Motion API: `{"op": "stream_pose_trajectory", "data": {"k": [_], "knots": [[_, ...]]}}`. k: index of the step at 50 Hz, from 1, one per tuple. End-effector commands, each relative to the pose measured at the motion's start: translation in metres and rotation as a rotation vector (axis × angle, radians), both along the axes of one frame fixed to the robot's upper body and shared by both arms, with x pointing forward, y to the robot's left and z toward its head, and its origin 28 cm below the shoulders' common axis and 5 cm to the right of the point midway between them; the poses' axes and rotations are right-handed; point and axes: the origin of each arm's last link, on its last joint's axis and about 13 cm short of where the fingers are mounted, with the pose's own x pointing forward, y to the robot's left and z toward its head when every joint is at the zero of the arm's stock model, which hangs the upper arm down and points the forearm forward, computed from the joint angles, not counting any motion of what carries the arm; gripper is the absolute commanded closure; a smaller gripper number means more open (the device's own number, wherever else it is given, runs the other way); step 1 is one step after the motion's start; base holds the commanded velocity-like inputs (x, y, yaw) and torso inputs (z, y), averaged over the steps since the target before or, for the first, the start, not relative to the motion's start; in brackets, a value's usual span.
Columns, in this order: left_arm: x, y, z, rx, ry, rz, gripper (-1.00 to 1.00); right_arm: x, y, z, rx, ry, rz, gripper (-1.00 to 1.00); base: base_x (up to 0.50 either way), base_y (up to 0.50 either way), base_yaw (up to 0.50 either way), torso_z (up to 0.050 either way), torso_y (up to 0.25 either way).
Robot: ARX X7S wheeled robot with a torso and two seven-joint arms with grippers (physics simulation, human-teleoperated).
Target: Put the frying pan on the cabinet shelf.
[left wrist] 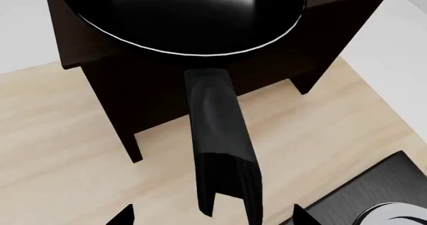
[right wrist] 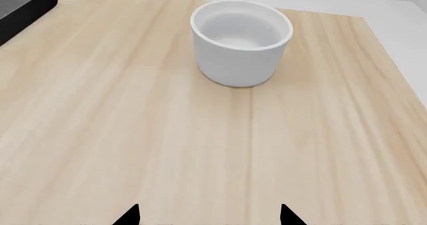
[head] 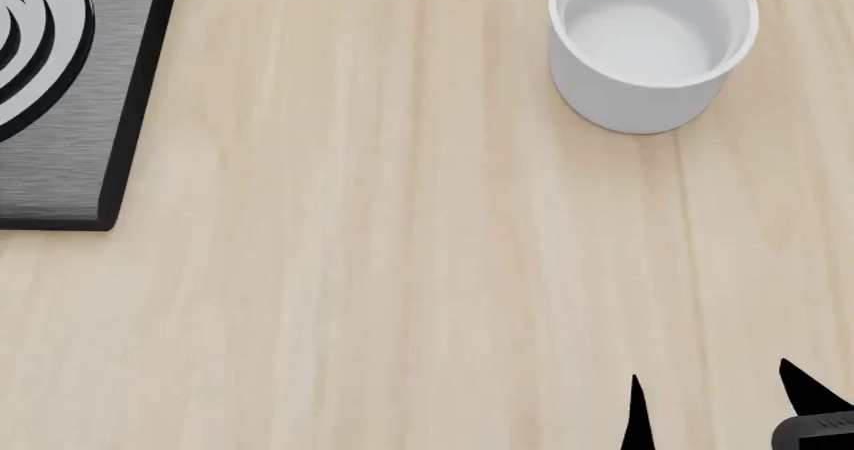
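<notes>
The frying pan (left wrist: pixel 187 15) sat on top of the dark brown cabinet (left wrist: pixel 133 85), its bowl resting on the cabinet's upper surface and its handle (left wrist: pixel 217 150) jutting out past the cabinet's front edge over the pale wooden tabletop (left wrist: pixel 60 150). Its long axis ran from the bowl straight back along the handle toward the left gripper (left wrist: pixel 213 217), so the handle end pointed at the wrist camera and the bowl pointed away. The pan looked round and black, with a thin silvery rim and a glossy inside catching a pale highlight; the handle was short, black and slightly shiny, squared off at its free end.

The left gripper's two dark fingertips showed spread wide on either side of the handle's end, not touching it and holding nothing. A corner of the black burner plate (left wrist: pixel 373 195) lay on the tabletop near that gripper.

In the head view the right gripper (head: pixel 714 405) hovered low over the tabletop with its fingertips parted and nothing between them. A white cylindrical cup (head: pixel 651 45) stood upright well ahead of it, and the burner plate with concentric rings sat at the far left.
</notes>
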Motion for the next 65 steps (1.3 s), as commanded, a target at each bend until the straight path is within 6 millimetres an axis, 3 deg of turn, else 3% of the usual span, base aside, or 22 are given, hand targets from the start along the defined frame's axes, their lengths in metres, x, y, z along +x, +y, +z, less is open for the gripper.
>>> {"op": "stream_pose_trajectory", "data": {"k": [1, 31, 51, 65], "knots": [[0.007, -0.002, 0.012, 0.021, -0.013, -0.016, -1.0, -0.002, 0.0, -0.001, 0.002, 0.001, 0.001, -1.0, 0.0, 0.0, 0.0, 0.0, 0.0], [0.002, -0.013, 0.062, 0.155, -0.036, -0.073, -1.0, -0.005, -0.001, -0.007, 0.012, -0.003, 0.0, -1.0, 0.0, 0.0, 0.0, 0.0, 0.0], [-0.024, -0.01, 0.082, 0.248, -0.035, -0.018, -1.0, -0.006, 0.001, -0.009, 0.013, -0.003, 0.005, -1.0, 0.0, 0.0, 0.0, 0.0, 0.0], [-0.042, -0.027, 0.081, 0.34, -0.062, -0.157, -1.0, -0.012, 0.0, -0.01, 0.018, -0.014, -0.003, -1.0, 0.0, 0.0, 0.0, 0.0, 0.0]]}}
